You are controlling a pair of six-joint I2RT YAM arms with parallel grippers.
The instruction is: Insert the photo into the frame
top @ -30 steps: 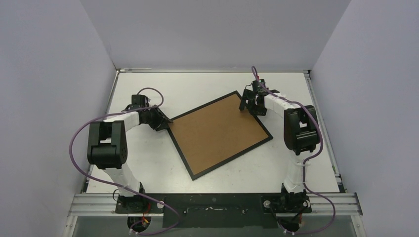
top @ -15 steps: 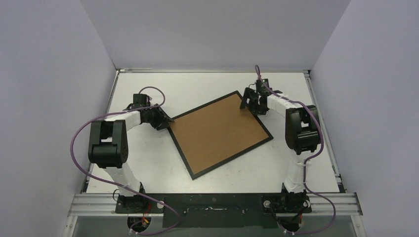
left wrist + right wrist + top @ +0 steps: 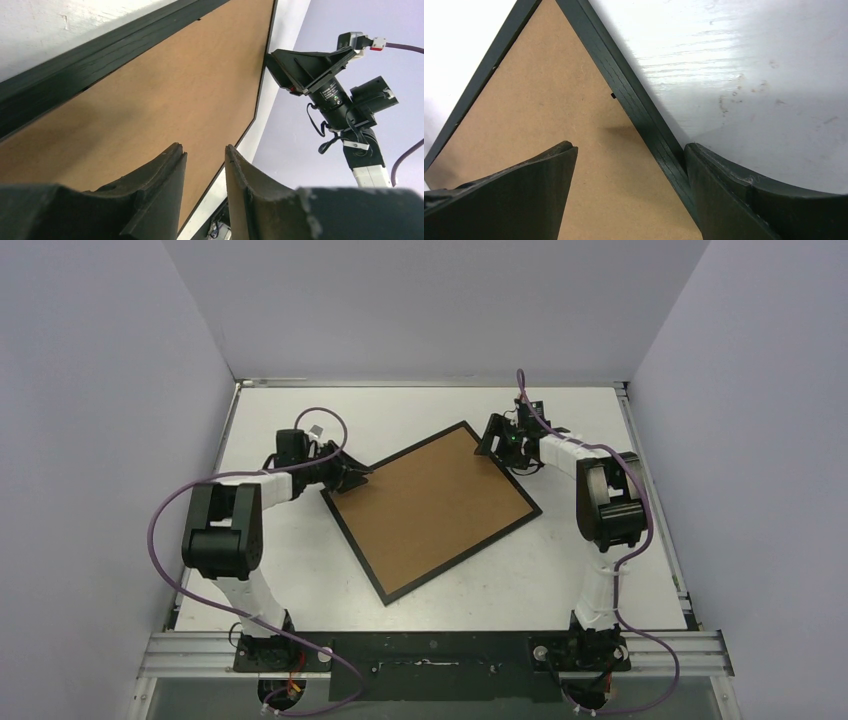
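The frame [image 3: 358, 546] lies back-up and askew in the middle of the table, its thin black rim around brown cardboard backing [image 3: 430, 505]. The photo is out of view. My left gripper [image 3: 362, 476] reaches over the frame's upper-left edge near its left corner. In the left wrist view the left gripper [image 3: 202, 149] stands narrowly open over the backing [image 3: 150, 85], with nothing between its fingers. My right gripper [image 3: 492, 440] is at the far corner. It is wide open [image 3: 630, 147] and straddles the black rim [image 3: 634, 100]: one finger over the backing [image 3: 549, 110], the other beside the rim's outer edge.
White tabletop [image 3: 300, 570] surrounds the frame, with grey walls on three sides. Purple cables [image 3: 160, 530] loop off both arms. The right arm's wrist camera [image 3: 330, 90] shows across the frame in the left wrist view.
My left gripper moved right and farther back, from beside the frame's left corner to over its upper-left edge. The whole frame shifted slightly left and back. The right gripper stayed wide open at the far corner.
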